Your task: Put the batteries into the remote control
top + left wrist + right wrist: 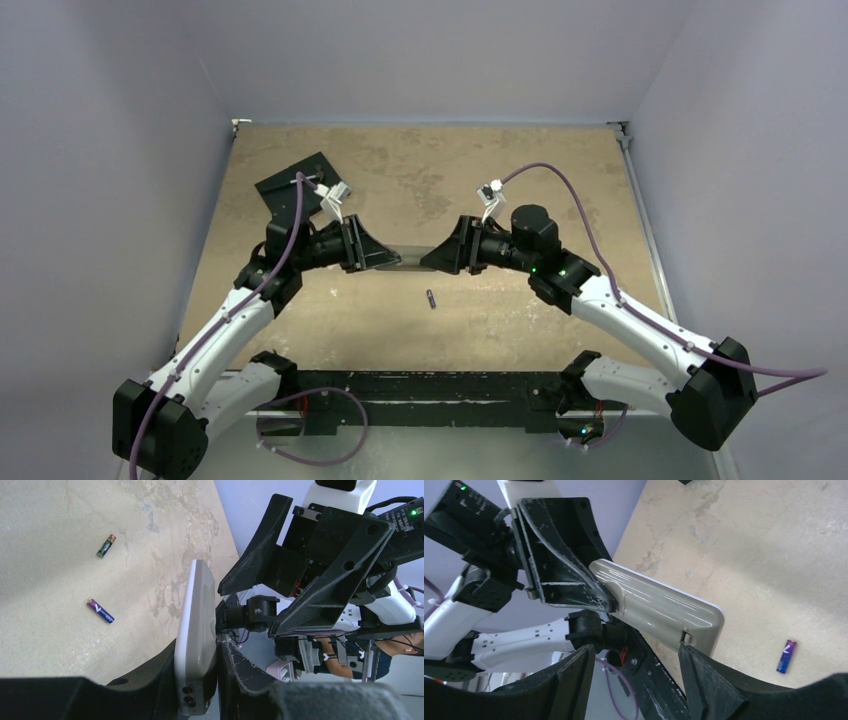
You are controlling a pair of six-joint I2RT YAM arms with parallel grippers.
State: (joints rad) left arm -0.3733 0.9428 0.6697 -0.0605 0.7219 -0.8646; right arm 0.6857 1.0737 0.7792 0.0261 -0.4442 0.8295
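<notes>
Tan tabletop (500, 190) lies below the left gripper (197, 672), which clamps one end of the remote control (659, 610) mid-frame. The right gripper (639, 675) gapes wide at the remote's back. A gold battery (106, 546), upper left, and a purple battery (100, 611) below it lie loose, so loading seems unstarted.

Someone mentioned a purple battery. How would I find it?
Look at the tan table beneath the grey-backed remote control held in the air. Two batteries lie loose there; yours is the purple-blue battery, unlike the dark green, gold-tipped battery.

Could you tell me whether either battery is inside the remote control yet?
No, the gold-tinted battery and the purple battery both lie on the table.
</notes>
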